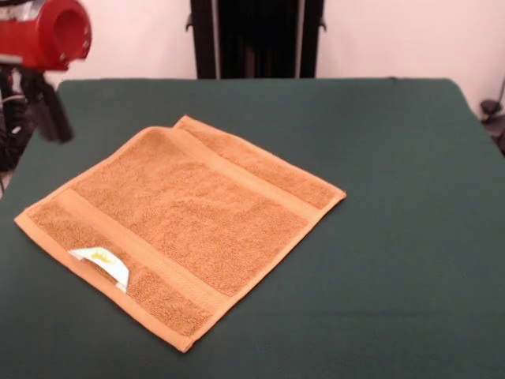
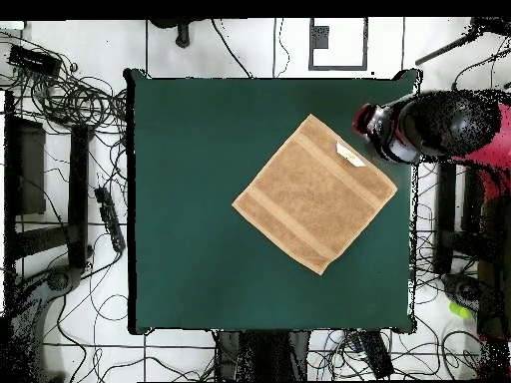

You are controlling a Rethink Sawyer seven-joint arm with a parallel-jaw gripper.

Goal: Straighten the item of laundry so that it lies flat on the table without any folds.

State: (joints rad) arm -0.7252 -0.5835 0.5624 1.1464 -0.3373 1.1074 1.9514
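Orange-tan towel [image 1: 185,225] lies flat on the table [image 1: 394,237], seemingly finished; the gripper [image 2: 384,133] beside it, state indiscernible.

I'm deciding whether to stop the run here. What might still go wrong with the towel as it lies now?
1. The towel looks flat on the table, so another grab would probably make new folds.
2. It lies off-centre, one corner close to the table edge beside the arm; a sideways drag might pull it over that edge.
3. The white tag lies on top midway along one side and may snag on the gripper.
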